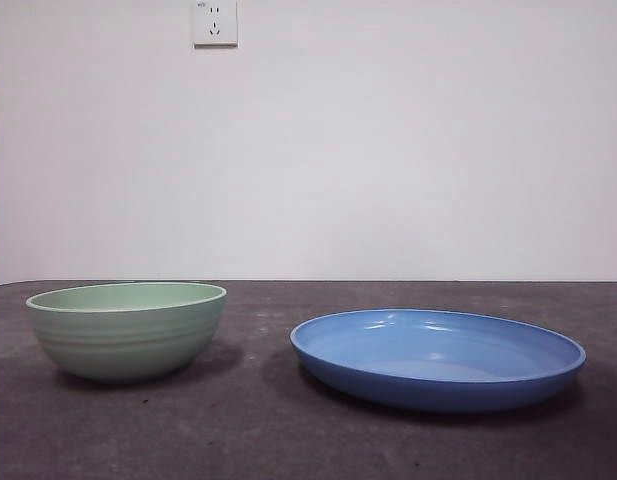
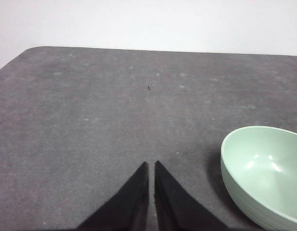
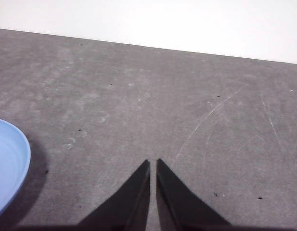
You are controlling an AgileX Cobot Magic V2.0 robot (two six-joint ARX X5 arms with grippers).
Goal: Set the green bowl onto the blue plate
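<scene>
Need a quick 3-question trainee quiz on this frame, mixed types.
1. True or false: the green bowl already sits on the blue plate.
2. Which hand's wrist view shows the bowl? A) left hand B) right hand
3. Fill in: both hands are ____ and hold nothing.

Key:
1. False: the bowl stands on the table, apart from the plate.
2. A: the right wrist view shows the plate's edge instead.
3. Shut.

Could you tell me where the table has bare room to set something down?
Bare patches: the gap between the green bowl and blue plate, the strip behind both toward the wall, and the table ahead of each waiting gripper. Nowhere looks crowded.
</scene>
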